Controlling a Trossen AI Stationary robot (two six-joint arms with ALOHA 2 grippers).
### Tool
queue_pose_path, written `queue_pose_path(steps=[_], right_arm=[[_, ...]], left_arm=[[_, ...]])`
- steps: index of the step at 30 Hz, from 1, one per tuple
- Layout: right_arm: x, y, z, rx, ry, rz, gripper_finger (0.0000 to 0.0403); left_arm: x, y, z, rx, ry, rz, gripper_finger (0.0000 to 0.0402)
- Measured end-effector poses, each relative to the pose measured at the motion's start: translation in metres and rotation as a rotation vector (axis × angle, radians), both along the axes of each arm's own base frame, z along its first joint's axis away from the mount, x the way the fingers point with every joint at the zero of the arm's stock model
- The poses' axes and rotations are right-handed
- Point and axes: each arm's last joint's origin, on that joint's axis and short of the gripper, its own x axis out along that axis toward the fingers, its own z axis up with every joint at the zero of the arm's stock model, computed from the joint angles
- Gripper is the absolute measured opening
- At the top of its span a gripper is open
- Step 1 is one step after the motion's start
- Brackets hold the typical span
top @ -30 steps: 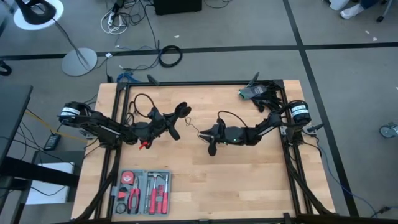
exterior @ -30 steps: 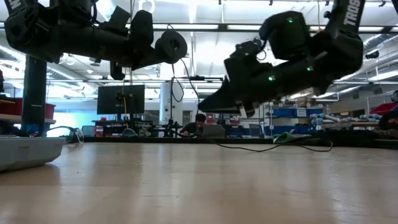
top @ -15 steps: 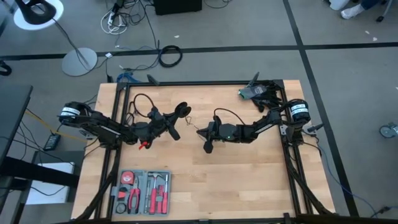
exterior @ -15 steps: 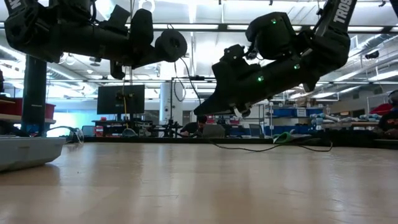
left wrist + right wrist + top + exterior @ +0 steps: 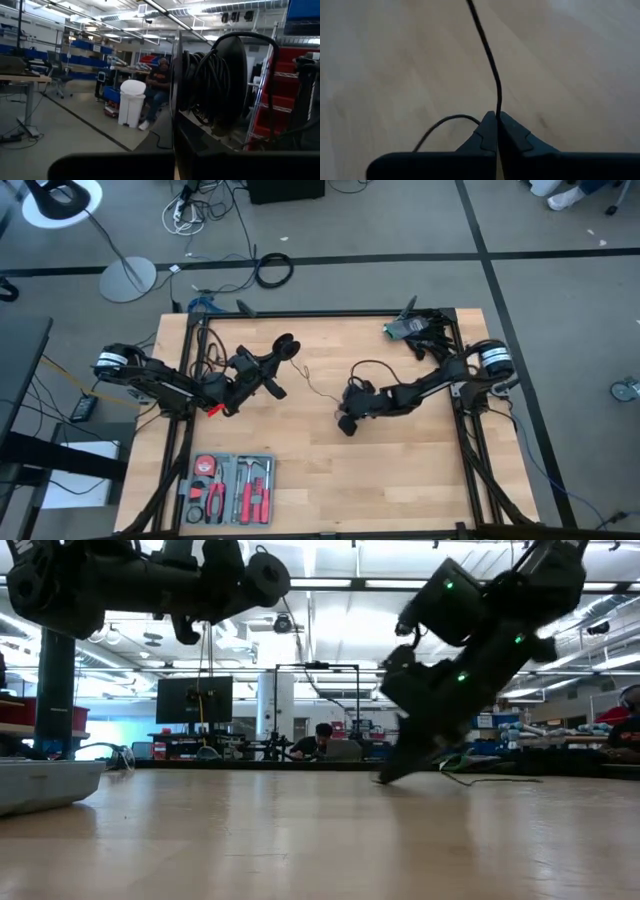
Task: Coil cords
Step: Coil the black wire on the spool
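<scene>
High view: left claw (image 5: 281, 348) hangs over the desk (image 5: 400, 470), pinching the wound coil of the wire (image 5: 318, 392). Right claw (image 5: 346, 421) presses on the boards mid-desk, nipping the thin strand. Feeding slack, I'd say; next, wrap it round the coil.

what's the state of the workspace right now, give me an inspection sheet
surface: wooden table in a black frame, mostly bare
job's things: thin black wire runs across the wood; the rest wound on a reel
clutter: tool tray at the near left edge; dark device at the far right corner
grippers: right gripper low at the table, shut on the wire; left gripper raised, shut on the reel
cables: black cable ring and white cables on the floor
surroundings: lamp stand; seated person in the room behind
</scene>
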Motion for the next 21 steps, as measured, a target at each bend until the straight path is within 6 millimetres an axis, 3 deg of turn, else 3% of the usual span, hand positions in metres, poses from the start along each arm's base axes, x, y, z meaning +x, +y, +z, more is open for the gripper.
queue_pose_path(steps=[9,13,17,21], right_arm=[[-0.046,0.005,0.031,-0.008,0.225,-0.146,0.0001],[-0.060,0.008,0.035,-0.008,0.293,-0.205,0.0000],[-0.067,0.012,0.035,-0.027,0.315,-0.242,0.0000],[-0.061,0.016,0.038,-0.051,0.244,-0.221,0.0008]], left_arm=[[-0.001,0.000,0.003,-0.004,-0.031,0.002,0.0000],[-0.002,0.000,0.004,0.003,-0.034,0.005,0.0000],[-0.002,0.000,0.004,0.011,-0.033,0.006,0.0000],[-0.002,0.000,0.004,0.011,-0.029,0.006,0.0000]])
